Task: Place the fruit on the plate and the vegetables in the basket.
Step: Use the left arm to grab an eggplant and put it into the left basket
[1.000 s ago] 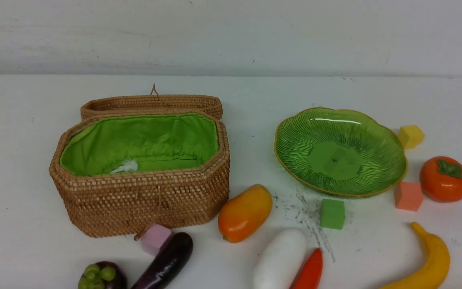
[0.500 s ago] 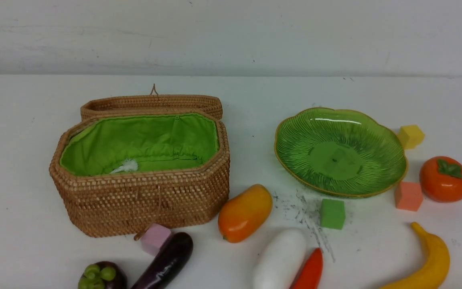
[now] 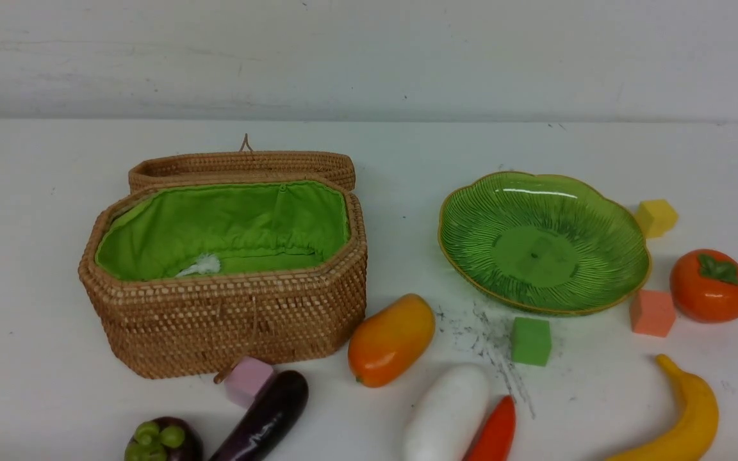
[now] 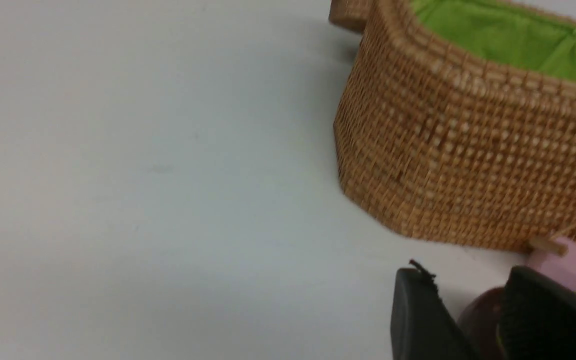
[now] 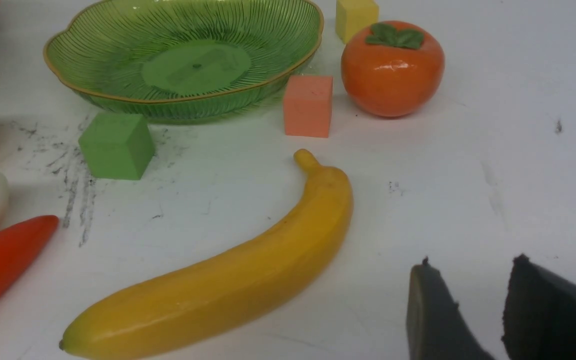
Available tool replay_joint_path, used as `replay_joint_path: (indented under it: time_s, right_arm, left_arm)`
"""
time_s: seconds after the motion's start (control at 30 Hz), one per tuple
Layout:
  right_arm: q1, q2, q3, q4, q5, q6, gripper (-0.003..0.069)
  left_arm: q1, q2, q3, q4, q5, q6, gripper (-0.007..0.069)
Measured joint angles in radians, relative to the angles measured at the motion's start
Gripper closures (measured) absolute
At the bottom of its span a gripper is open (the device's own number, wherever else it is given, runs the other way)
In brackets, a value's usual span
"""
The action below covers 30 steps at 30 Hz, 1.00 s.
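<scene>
Your left gripper [image 4: 468,282]: jaws spread, mangosteen [image 4: 479,320] showing through the gap. Your right gripper [image 5: 472,270]: jaws spread over the worktop [image 5: 468,175], banana [image 5: 228,280] near, not touching.

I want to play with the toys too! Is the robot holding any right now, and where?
Nothing is held. The left gripper and the right gripper are both open and empty; the banana lies on the table.

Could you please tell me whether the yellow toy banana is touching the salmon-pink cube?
Apart. The right wrist view shows bare white table between the stem tip of the yellow toy banana and the salmon-pink cube.
</scene>
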<state>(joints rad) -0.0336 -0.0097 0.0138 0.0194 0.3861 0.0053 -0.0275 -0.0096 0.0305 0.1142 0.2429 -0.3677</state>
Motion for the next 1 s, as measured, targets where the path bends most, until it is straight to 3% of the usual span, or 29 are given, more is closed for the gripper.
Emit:
replay_joint_path:
  time_s: [0.43, 0.77, 1.0]
  right_arm:
    - [0.0, 0.0, 0.0, 0.0, 0.0, 0.0, 0.0416]
    - [0.0, 0.0, 0.0, 0.0, 0.0, 0.0, 0.0416]
    - [0.0, 0.0, 0.0, 0.0, 0.0, 0.0, 0.0416]
  left_arm:
    - [0.0, 0.0, 0.0, -0.009, -0.099, -0.005, 0.0386]
    - [0.0, 0.0, -0.001, -0.02, -0.355, -0.028, 0.0386]
    - [0.0, 0.004, -0.197, 0.023, -0.214, -0.03, 0.0386]
